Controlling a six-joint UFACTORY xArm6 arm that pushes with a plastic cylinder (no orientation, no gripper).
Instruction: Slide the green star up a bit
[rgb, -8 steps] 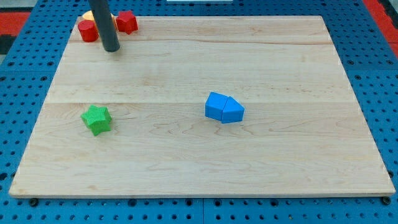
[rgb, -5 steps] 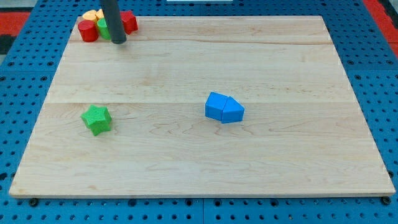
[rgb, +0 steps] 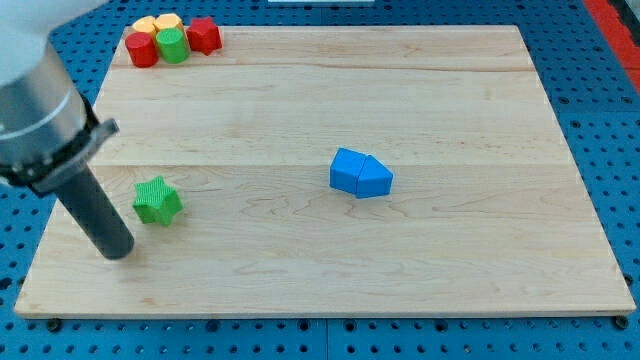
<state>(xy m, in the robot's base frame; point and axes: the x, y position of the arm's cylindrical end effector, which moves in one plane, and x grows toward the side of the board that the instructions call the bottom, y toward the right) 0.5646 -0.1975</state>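
Note:
The green star (rgb: 157, 201) lies on the wooden board (rgb: 320, 270) at the view's left, about halfway down. My tip (rgb: 119, 249) stands on the board just below and to the left of the star, a short gap away, not touching it. The dark rod rises from the tip toward the view's upper left, into the grey arm body at the left edge.
A blue block and a blue triangle (rgb: 361, 174) sit joined near the board's middle. At the top left corner stand a red cylinder (rgb: 141, 49), a yellow block (rgb: 156, 23), a green cylinder (rgb: 172, 45) and a red block (rgb: 204, 35).
My tip has travelled from the top left cluster down the board to just below-left of the green star. The star has shifted very slightly down and right. The green cylinder is now uncovered.

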